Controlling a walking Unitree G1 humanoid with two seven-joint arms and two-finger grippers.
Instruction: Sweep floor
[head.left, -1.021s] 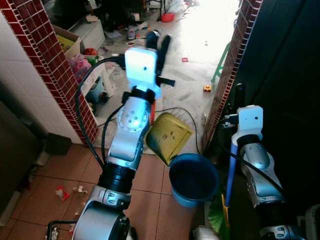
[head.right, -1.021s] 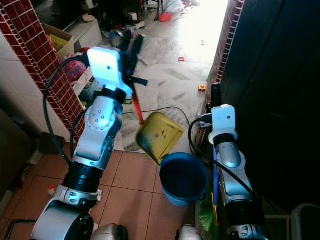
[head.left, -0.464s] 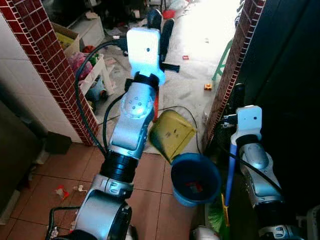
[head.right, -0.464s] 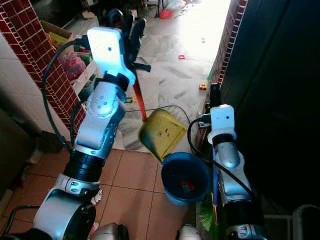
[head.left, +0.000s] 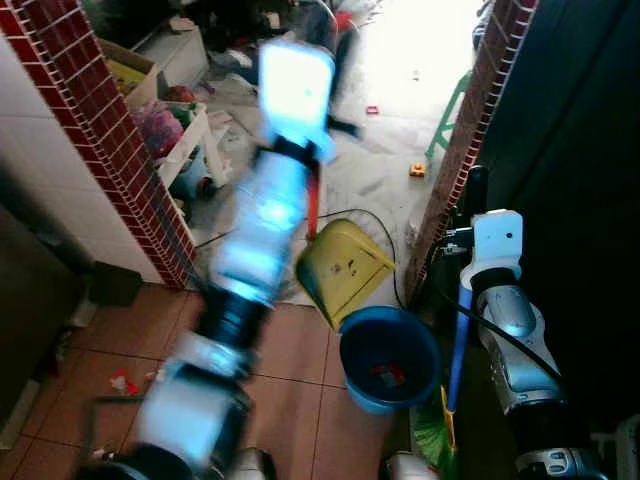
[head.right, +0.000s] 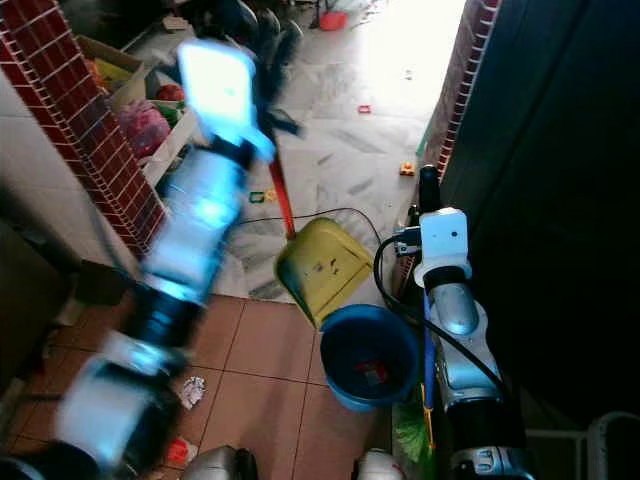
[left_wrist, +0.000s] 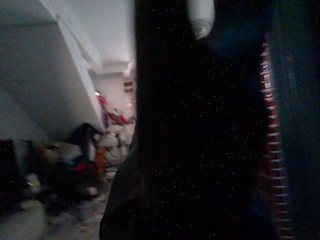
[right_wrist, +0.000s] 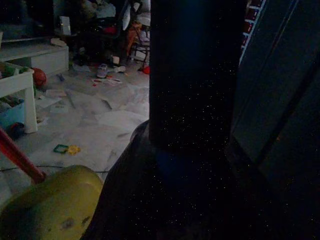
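- Terracotta floor tiles (head.left: 290, 350) meet a pale floor at a brick doorway, with litter (head.right: 190, 390) near the lower left edge.
- Left gripper (head.right: 262, 30), blurred, is raised over the red handle (head.left: 313, 205) of a yellow dustpan (head.left: 342, 268) tilted above a blue bucket (head.left: 390, 358); whether it grips cannot be told.
- Right gripper (head.left: 479, 195) is closed around a blue broom handle (head.left: 459, 340).
- Both tools look light and stiff; hold mid-handle.
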